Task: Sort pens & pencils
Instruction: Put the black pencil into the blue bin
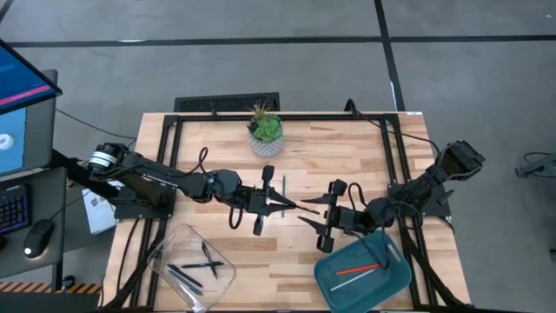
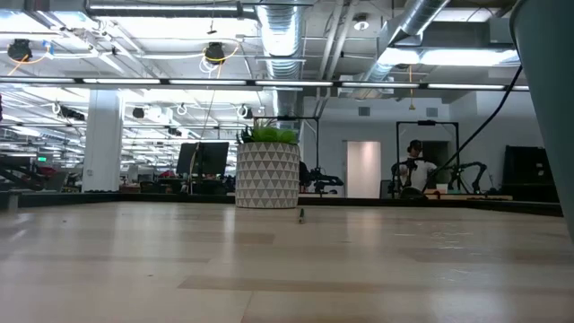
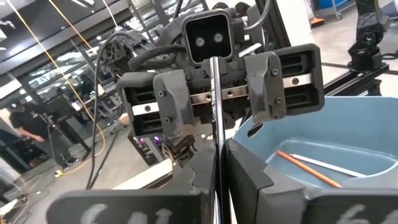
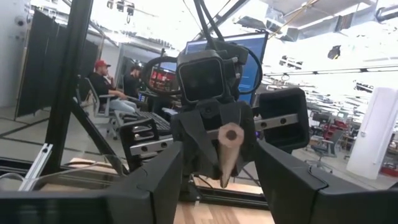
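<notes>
Over the middle of the pale wooden table (image 1: pixel 217 148), the left gripper (image 1: pixel 280 204) is pinching a thin dark pencil (image 3: pixel 214 118) in fully closed jaws, and the pencil is pointing toward the right gripper (image 1: pixel 314 211), which is facing it with its jaws standing wide apart and gripping nothing. In the right wrist view the pencil is showing end-on as a round tan wooden tip, lying between the spread jaws without touching either. In the high view it is reading only as a thin dark line bridging the two grippers, too fine there to judge its colour.

Near the right arm, at the table's front edge, a blue-grey plastic bin (image 1: pixel 391 276) is holding an orange-red stick (image 1: pixel 356 270) and a white stick (image 1: pixel 369 276) (the two are lying close together, and whether they are touching cannot be told). The bin's front corner is being cut off by the frame.

At the front on the left arm's side, a clear plastic tray (image 1: pixel 178 239) is carrying several dark pens (image 1: pixel 198 265), overlapping so that their count is hard to make out.

A small green plant in a white patterned pot (image 1: pixel 266 130) is standing at the far edge of the table. The low view is showing the pot, the tabletop with a thin pen or pencil lying on it, and the bin's side, but neither gripper.
</notes>
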Controlling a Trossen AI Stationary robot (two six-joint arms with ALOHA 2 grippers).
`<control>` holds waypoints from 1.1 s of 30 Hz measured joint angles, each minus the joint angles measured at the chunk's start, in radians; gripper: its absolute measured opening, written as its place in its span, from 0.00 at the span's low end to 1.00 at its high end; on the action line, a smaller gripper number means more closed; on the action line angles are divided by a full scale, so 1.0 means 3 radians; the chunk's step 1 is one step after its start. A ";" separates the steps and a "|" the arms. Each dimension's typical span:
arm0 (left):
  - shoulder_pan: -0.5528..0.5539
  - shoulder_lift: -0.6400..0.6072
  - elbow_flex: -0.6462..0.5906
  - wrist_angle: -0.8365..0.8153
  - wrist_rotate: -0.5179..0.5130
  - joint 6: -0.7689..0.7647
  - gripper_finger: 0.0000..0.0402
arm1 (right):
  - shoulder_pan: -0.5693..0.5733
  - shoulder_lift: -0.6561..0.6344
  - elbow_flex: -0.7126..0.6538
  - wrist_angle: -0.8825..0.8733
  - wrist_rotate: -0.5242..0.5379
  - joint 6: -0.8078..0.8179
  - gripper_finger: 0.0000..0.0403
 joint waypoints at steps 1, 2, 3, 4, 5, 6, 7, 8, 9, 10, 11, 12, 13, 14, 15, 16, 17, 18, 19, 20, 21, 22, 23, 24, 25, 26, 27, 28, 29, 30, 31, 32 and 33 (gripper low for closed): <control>0.0000 0.0000 0.0000 0.0005 0.0000 0.0000 0.03 | 0.0000 0.0000 0.0000 0.0000 0.0000 -0.0001 0.54; 0.0000 0.0000 0.0000 0.0003 0.0000 0.0004 0.03 | 0.0000 0.0000 0.0000 0.0000 0.0001 -0.0001 0.53; 0.0000 0.0000 0.0000 0.0003 0.0001 0.0005 0.03 | 0.0000 0.0000 0.0000 0.0000 0.0003 -0.0001 0.52; 0.0000 0.0000 0.0000 0.0003 0.0001 0.0005 0.03 | 0.0000 0.0000 0.0000 0.0000 0.0004 -0.0001 0.50; 0.0000 0.0000 0.0000 0.0003 0.0002 0.0005 0.03 | 0.0000 0.0000 0.0000 0.0000 0.0005 -0.0005 0.49; 0.0000 0.0000 0.0000 0.0003 0.0002 0.0004 0.03 | 0.0000 0.0000 0.0000 0.0000 0.0005 -0.0013 0.47; 0.0000 0.0000 0.0000 0.0003 0.0002 0.0004 0.03 | 0.0000 0.0000 0.0000 0.0000 0.0005 -0.0016 0.44; 0.0000 0.0000 0.0000 0.0002 0.0003 0.0004 0.03 | 0.0000 0.0000 0.0000 0.0000 0.0006 -0.0017 0.42; 0.0000 0.0000 0.0000 0.0002 0.0003 0.0004 0.03 | 0.0000 0.0000 0.0000 0.0000 0.0006 -0.0018 0.40; 0.0000 0.0000 0.0000 0.0002 0.0003 0.0004 0.03 | 0.0000 0.0000 0.0000 0.0000 0.0006 -0.0021 0.37; 0.0000 0.0000 0.0000 0.0002 0.0003 0.0003 0.03 | 0.0000 0.0000 0.0000 0.0000 0.0006 -0.0022 0.35; 0.0000 0.0000 0.0000 0.0002 0.0003 0.0003 0.03 | 0.0000 0.0000 0.0000 0.0000 0.0006 -0.0022 0.33; 0.0000 0.0000 0.0000 0.0002 0.0004 0.0003 0.03 | 0.0000 0.0000 0.0000 -0.0001 0.0006 -0.0023 0.31; 0.0000 0.0000 0.0000 0.0002 0.0004 0.0003 0.03 | 0.0000 0.0000 0.0000 -0.0001 0.0006 -0.0022 0.29; 0.0000 0.0000 0.0000 0.0001 0.0004 0.0002 0.03 | 0.0000 0.0000 0.0000 -0.0001 0.0006 -0.0022 0.27; 0.0000 0.0000 0.0000 0.0000 0.0004 0.0001 0.03 | 0.0000 0.0000 0.0000 -0.0001 0.0006 -0.0023 0.25; 0.0000 0.0000 0.0000 0.0000 0.0004 0.0001 0.03 | 0.0000 0.0000 0.0000 -0.0001 0.0006 -0.0023 0.23; 0.0000 0.0000 0.0000 0.0000 0.0004 0.0001 0.03 | 0.0000 0.0000 0.0000 -0.0001 0.0007 -0.0025 0.21; 0.0000 0.0000 0.0000 -0.0002 0.0012 0.0000 0.03 | 0.0000 0.0000 0.0000 -0.0001 0.0008 -0.0028 0.20; 0.0000 0.0000 0.0000 -0.0003 0.0016 0.0000 0.03 | 0.0000 0.0000 0.0000 -0.0001 0.0008 -0.0031 0.18; 0.0000 0.0000 0.0000 -0.0002 0.0032 -0.0001 0.03 | 0.0000 0.0000 0.0000 -0.0001 0.0006 -0.0033 0.17; 0.0000 0.0000 0.0000 -0.0003 0.0066 -0.0012 0.03 | -0.0002 0.0000 0.0000 -0.0001 0.0007 -0.0037 0.15; 0.0001 0.0000 0.0000 -0.0002 0.0094 -0.0017 0.03 | -0.0005 0.0000 0.0000 -0.0001 0.0008 -0.0058 0.14; 0.0001 0.0000 0.0000 -0.0002 0.0109 -0.0018 0.03 | -0.0008 0.0000 0.0000 -0.0002 0.0006 -0.0089 0.13; 0.0001 0.0000 0.0000 -0.0002 0.0123 -0.0019 0.03 | -0.0008 0.0000 0.0000 -0.0003 0.0005 -0.0114 0.12; 0.0001 0.0000 0.0000 -0.0002 0.0126 -0.0025 0.03 | -0.0008 0.0000 0.0000 -0.0003 0.0005 -0.0121 0.12; 0.0001 0.0000 0.0000 -0.0002 0.0125 -0.0034 0.03 | -0.0012 0.0000 0.0000 -0.0002 0.0005 -0.0122 0.11; 0.0001 0.0000 0.0000 -0.0002 0.0125 -0.0036 0.03 | -0.0014 0.0000 0.0000 -0.0001 0.0005 -0.0121 0.11; 0.0001 0.0000 0.0000 -0.0002 0.0125 -0.0035 0.03 | -0.0014 0.0000 0.0000 -0.0001 0.0005 -0.0121 0.11; 0.0001 0.0000 0.0000 -0.0002 0.0128 -0.0036 0.03 | -0.0014 0.0000 0.0000 -0.0001 0.0005 -0.0121 0.12; 0.0001 0.0000 0.0000 -0.0002 0.0131 -0.0035 0.03 | -0.0014 0.0000 0.0000 -0.0001 0.0001 -0.0121 0.12; 0.0001 0.0000 0.0000 -0.0004 0.0135 -0.0034 0.03 | -0.0014 0.0000 0.0000 -0.0002 0.0000 -0.0118 0.12; 0.0001 0.0000 0.0000 -0.0005 0.0137 -0.0034 0.03 | -0.0014 0.0000 0.0000 -0.0002 -0.0001 -0.0117 0.13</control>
